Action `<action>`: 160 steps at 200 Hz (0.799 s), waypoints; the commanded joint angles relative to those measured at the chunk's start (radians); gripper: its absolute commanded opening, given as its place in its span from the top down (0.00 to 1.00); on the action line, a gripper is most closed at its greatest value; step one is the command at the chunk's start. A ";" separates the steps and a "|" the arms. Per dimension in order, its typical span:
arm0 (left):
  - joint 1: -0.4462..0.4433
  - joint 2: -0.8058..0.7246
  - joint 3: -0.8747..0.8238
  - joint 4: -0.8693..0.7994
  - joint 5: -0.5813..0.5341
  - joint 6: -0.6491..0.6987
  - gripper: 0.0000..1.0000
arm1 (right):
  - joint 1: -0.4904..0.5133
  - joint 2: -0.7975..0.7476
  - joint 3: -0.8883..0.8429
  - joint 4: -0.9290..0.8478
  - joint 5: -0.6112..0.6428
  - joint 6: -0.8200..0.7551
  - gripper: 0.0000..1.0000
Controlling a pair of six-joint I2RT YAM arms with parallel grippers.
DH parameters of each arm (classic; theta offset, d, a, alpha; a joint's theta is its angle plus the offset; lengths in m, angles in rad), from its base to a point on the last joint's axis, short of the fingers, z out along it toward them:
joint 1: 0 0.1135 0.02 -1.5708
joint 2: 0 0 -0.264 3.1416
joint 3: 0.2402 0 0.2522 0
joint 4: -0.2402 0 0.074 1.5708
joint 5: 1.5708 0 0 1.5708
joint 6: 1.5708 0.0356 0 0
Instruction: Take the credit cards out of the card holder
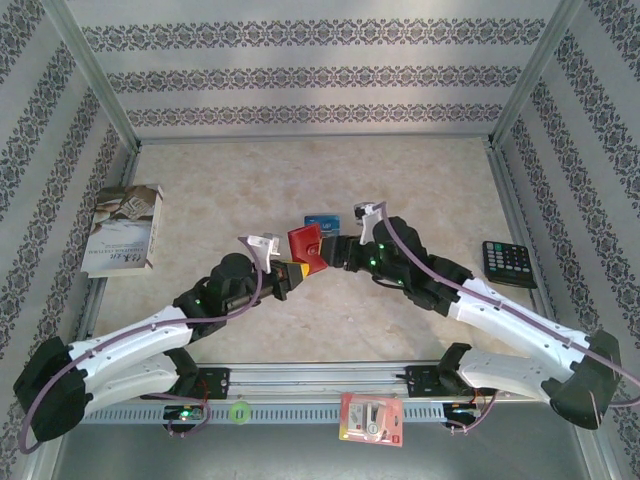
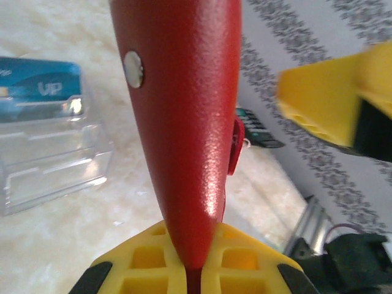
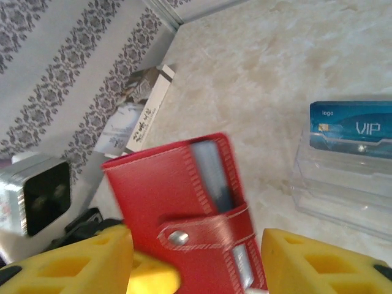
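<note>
The red card holder (image 1: pixel 305 243) is held upright above the table's middle, with my left gripper (image 1: pixel 290 272) shut on its lower edge. In the left wrist view it rises from between the yellow fingers (image 2: pixel 191 269) as a red wedge (image 2: pixel 184 122). My right gripper (image 3: pixel 196 263) is open, one finger (image 3: pixel 73 263) on each side of the holder (image 3: pixel 165 196). The snap tab (image 3: pixel 208 229) lies across the holder's front. A greyish card edge (image 3: pixel 214 171) shows at its open side. A blue credit card (image 3: pixel 352 125) marked VIP stands in a clear plastic stand (image 3: pixel 343 196).
A black calculator (image 1: pixel 508 262) lies at the right. At the left wall there is a booklet (image 1: pixel 125 228). A red-and-white blister pack (image 1: pixel 371 419) and a green ring (image 1: pixel 238 410) sit at the near rail. The clear stand (image 2: pixel 49 165) is just behind the grippers.
</note>
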 commanded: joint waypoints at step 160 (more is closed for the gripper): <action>-0.036 -0.026 0.049 -0.033 -0.081 -0.001 1.00 | 0.106 0.306 0.219 -0.187 0.289 -0.081 0.52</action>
